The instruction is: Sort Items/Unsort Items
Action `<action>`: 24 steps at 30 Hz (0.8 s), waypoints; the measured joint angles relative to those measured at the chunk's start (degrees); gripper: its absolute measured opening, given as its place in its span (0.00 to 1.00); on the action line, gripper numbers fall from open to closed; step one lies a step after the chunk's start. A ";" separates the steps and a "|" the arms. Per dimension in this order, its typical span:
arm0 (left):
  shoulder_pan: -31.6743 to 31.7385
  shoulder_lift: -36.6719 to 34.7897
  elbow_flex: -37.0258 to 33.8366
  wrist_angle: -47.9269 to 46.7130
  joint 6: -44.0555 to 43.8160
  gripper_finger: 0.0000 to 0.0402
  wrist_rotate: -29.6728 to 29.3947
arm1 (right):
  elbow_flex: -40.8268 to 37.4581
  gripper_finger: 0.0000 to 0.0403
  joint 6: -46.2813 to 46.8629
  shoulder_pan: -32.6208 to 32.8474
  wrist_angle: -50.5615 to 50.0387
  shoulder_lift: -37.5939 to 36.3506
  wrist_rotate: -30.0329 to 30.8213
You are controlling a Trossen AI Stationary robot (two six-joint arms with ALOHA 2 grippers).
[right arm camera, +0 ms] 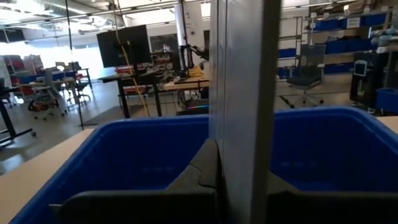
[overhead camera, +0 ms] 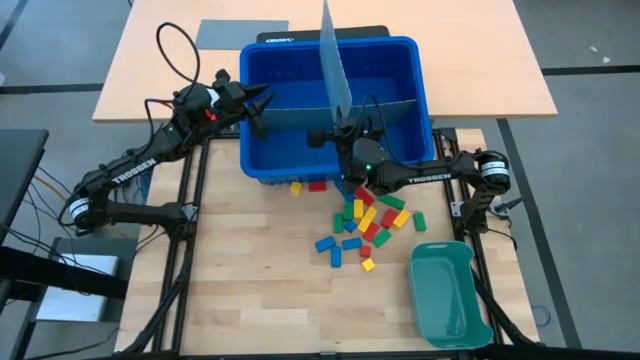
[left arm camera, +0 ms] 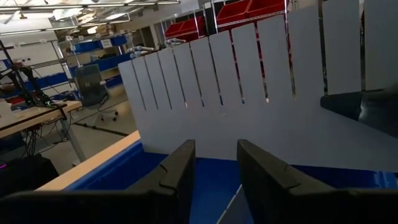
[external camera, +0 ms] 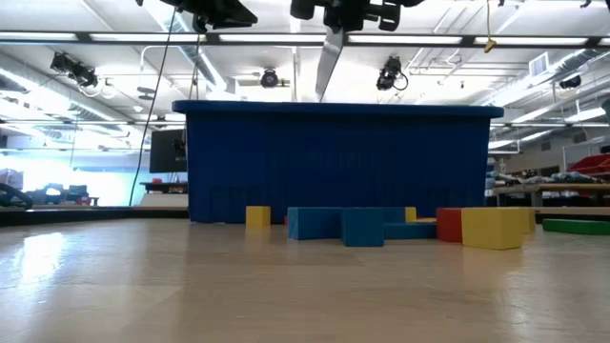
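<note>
A blue bin [overhead camera: 331, 105] fills the upper middle of the high view, and a grey slotted divider sheet [overhead camera: 335, 75] rises on edge out of it, leaning toward the top of the frame; a second grey strip [overhead camera: 390, 107] stands on edge across the bin. In the low view the bin's dark front wall blocks everything behind it. The blocks [overhead camera: 365, 220] lie scattered on the bare table just below the bin, centre-right of the high view: red, yellow, green and blue, some touching, a few apart. A teal tray [overhead camera: 448, 294] sits at lower right, apart from them. The table [overhead camera: 260, 300] is pale wood; beyond it is a workshop with ceiling lights, shelving, bins and chairs. The right gripper [overhead camera: 345, 130], over the bin's middle, has its jaws pressed together on the divider sheet's edge. The left gripper [overhead camera: 262, 102], at the bin's left wall, has its jaws partly apart and holds nothing.
</note>
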 joint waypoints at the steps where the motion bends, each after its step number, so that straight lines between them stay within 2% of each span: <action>1: 0.00 0.00 0.00 0.00 -0.01 0.31 0.00 | 0.00 0.00 0.00 -0.08 -0.02 0.00 -0.30; 16: 0.00 0.02 0.00 -0.05 0.22 0.31 0.00 | 0.00 0.00 0.31 -1.13 -2.01 0.02 -2.47; 24: 0.00 0.02 0.00 -2.41 0.26 0.31 0.00 | 0.00 0.00 10.45 -1.13 -11.71 0.04 -1.93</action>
